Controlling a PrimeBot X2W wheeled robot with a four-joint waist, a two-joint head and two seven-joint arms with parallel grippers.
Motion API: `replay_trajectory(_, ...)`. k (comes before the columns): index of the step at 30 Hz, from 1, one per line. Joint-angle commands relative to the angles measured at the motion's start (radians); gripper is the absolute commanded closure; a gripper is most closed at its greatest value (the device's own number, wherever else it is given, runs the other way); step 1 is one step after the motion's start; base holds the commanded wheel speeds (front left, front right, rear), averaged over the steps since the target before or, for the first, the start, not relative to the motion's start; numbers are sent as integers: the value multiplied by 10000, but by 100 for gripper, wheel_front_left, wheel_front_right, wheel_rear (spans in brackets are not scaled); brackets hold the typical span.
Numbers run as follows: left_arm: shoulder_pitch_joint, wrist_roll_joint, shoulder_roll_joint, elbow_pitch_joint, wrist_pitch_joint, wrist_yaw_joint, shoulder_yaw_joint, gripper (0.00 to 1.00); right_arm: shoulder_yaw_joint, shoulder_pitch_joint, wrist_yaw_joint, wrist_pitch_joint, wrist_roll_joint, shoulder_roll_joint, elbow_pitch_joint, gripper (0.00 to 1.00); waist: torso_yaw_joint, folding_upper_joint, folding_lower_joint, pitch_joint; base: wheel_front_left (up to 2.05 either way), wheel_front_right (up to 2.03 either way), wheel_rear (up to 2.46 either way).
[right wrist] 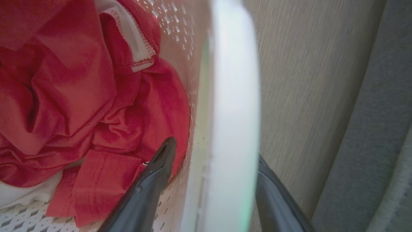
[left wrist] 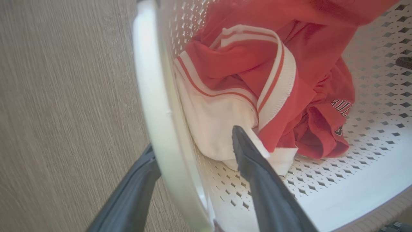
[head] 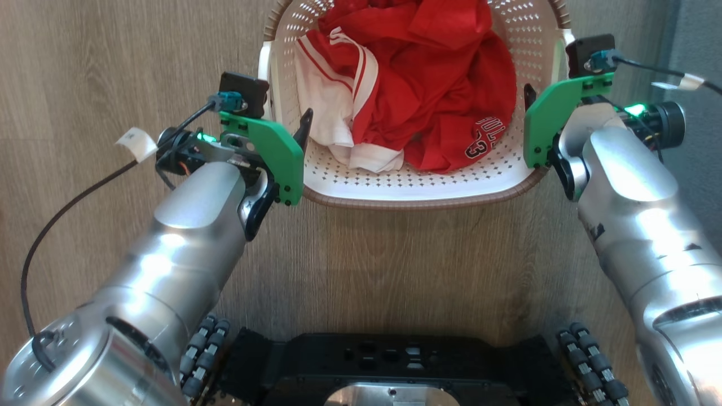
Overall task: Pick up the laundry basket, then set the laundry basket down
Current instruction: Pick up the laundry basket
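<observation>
Head view: I am straddling the basket [head: 417,194] at 9 and 3 o'clock, left gripper [head: 287,121] and right gripper [head: 544,96] both apart; aiming to close evenly

Bright, even light (wrist close-ups blurred)

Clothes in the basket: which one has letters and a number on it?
The all-red garment, printed near its lower right edge in the head view. The white garment beside it carries just red stripes.

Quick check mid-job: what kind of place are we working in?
Probably a home-like room: wood-look floor, a laundry basket holding red and white clothes, grey carpet or mat alongside.
</observation>
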Motion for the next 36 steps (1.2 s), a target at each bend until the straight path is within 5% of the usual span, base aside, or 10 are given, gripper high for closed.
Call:
replay_trajectory(1,33,-102,208,27,9,-33,6,0,165,194,60,38,99,180,-92,0,28,0,0,42,0,0,0)
replay_trajectory(18,-464,-1208,208,-136,129,139,-1234,0,81,-101,60,147,-158,180,213,0,202,0,0,346,0,0,0)
replay_trajectory(19,-479,-1287,208,-133,119,147,-1278,12,26,-113,60,138,-179,180,244,0,200,0,0,353,0,0,0)
replay_trajectory(20,-492,-1380,208,-137,103,147,-1309,50,-22,-125,60,121,-217,180,275,0,201,0,0,360,0,0,0)
replay_trajectory(21,-502,-1480,208,-155,96,132,-1339,86,-64,-135,60,93,-245,180,292,47,207,0,0,366,0,0,0)
replay_trajectory(22,-513,-1573,208,-185,102,106,-1382,100,-103,-140,60,60,-248,180,299,100,217,0,0,371,0,0,0)
replay_trajectory(36,-556,-2449,208,-349,119,27,-2060,100,-139,-105,60,-22,-219,180,405,100,418,0,0,307,0,0,0)
